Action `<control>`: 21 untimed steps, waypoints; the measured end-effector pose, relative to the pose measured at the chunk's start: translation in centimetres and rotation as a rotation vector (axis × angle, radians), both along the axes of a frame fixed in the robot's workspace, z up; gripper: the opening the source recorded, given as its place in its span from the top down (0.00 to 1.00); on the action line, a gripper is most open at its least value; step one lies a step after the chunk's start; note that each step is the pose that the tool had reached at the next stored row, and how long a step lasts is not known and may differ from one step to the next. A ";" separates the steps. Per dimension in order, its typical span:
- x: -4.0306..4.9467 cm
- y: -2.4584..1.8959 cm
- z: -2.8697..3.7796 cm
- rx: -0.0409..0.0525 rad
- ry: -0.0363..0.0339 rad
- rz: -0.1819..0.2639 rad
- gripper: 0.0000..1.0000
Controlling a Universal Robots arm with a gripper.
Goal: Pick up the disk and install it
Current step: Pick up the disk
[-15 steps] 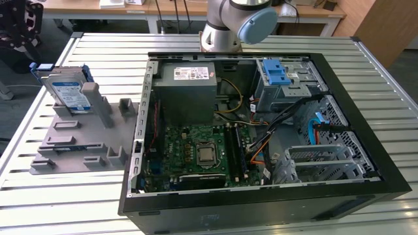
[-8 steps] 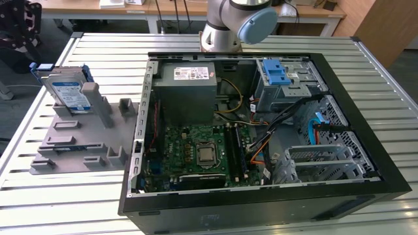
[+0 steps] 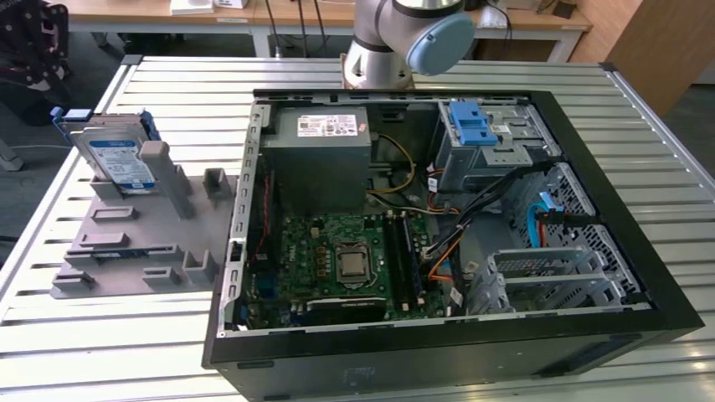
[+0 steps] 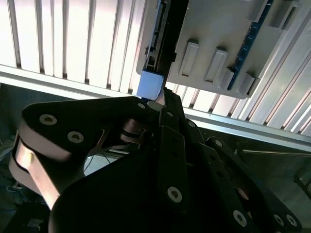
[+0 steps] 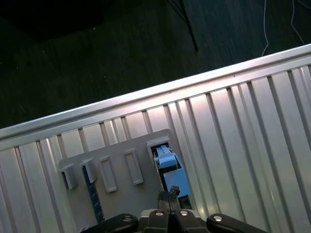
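Our black tool (image 4: 161,102) hangs near the silver-grey metal disk (image 3: 120,163) in its blue plastic carrier (image 5: 173,178); its fingers are together, holding nothing. The disk stands upright in a grey holder (image 3: 123,243) on the ribbed metal worktop (image 3: 659,142). Stiff, heavyish, shock-sensitive, we judge: grip the carrier's edges. Its lower part is hidden.

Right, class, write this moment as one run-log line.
hard disk: upright in grey holder, not gripped | gripper: above it | computer case: open

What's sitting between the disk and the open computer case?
In the exterior view, the grey holder, with its slots and posts, lies between the disk and the computer case.
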State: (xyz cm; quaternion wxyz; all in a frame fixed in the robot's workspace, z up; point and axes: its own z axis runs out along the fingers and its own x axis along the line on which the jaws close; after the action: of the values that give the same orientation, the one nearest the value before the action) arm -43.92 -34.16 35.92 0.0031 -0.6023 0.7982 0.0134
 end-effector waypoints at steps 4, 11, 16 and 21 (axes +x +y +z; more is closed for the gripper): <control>0.00 0.01 -0.02 0.0015 -0.0014 0.031 0.89; 0.00 0.05 -0.02 0.0015 -0.0014 0.031 0.89; 0.00 0.05 -0.23 0.0016 -0.0049 0.055 0.71; 0.00 0.05 -0.79 0.0016 -0.0081 0.116 0.53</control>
State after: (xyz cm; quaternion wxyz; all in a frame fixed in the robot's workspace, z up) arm -43.92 -34.11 35.12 0.0061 -0.6474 0.7620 0.0118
